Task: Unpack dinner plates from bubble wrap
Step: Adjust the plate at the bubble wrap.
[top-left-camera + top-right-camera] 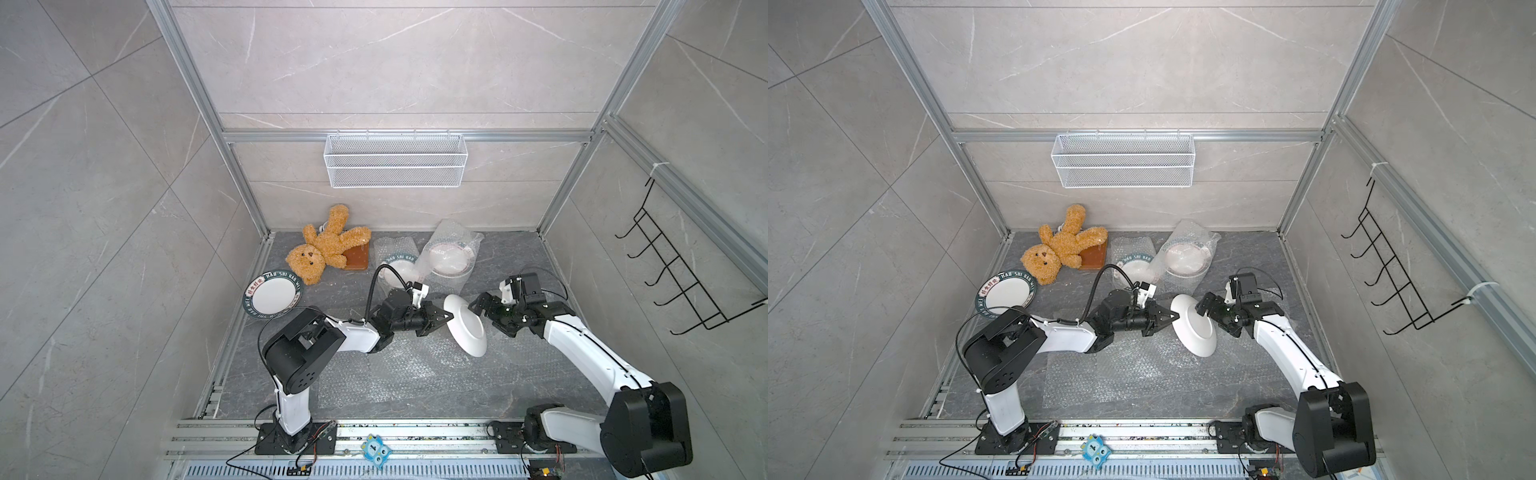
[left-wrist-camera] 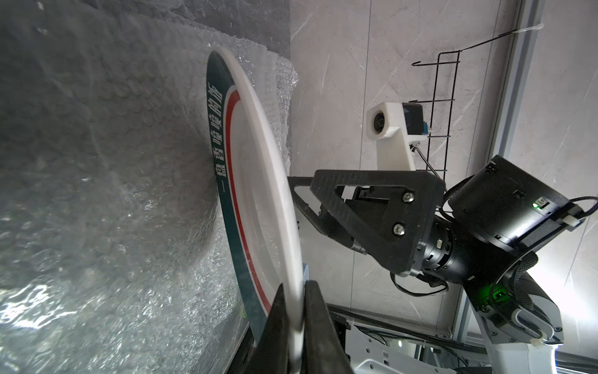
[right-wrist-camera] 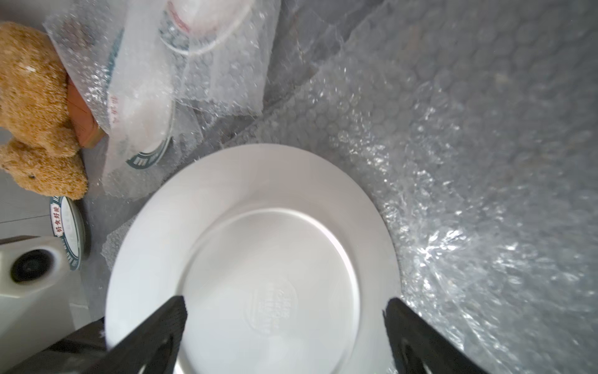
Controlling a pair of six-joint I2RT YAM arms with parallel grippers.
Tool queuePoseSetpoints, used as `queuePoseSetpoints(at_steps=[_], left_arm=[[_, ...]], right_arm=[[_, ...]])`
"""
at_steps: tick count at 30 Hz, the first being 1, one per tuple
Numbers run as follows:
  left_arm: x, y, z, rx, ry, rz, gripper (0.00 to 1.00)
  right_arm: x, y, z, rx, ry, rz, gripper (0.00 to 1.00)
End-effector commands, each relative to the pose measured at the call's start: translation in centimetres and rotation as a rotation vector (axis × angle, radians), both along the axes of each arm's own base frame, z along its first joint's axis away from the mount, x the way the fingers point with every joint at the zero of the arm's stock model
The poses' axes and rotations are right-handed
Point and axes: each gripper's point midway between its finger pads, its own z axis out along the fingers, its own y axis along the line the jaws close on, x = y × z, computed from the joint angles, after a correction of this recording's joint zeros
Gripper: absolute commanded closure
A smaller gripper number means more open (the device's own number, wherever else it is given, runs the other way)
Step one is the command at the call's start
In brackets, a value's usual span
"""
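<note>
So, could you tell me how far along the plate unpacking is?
Done: one bare plate lies beside the teddy bear. In hand: the left gripper is shut on the rim of the held plate, free of wrap, above an empty bubble wrap sheet; the right gripper is open at its underside. Left: a wrapped plate and another wrapped plate at the back.

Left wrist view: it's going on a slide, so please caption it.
Left gripper shut on the rim of an unwrapped dinner plate, bubble wrap behind it, right gripper open nearby.
</note>
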Motion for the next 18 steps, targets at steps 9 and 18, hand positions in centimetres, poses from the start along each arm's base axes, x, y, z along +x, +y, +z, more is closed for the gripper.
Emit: queuePoseSetpoints(at_steps=[9, 18], left_arm=[[-2.4, 3.1, 9.5, -0.037, -0.207, -0.003, 1.00], [-3.8, 11.2, 9.6, 0.425, -0.338, 0.112, 1.00]], right_arm=[[0.0, -1.6, 3.4, -0.062, -0.036, -0.009, 0.00], [-0.8, -2.1, 4.8, -0.076, -0.067, -0.011, 0.00]])
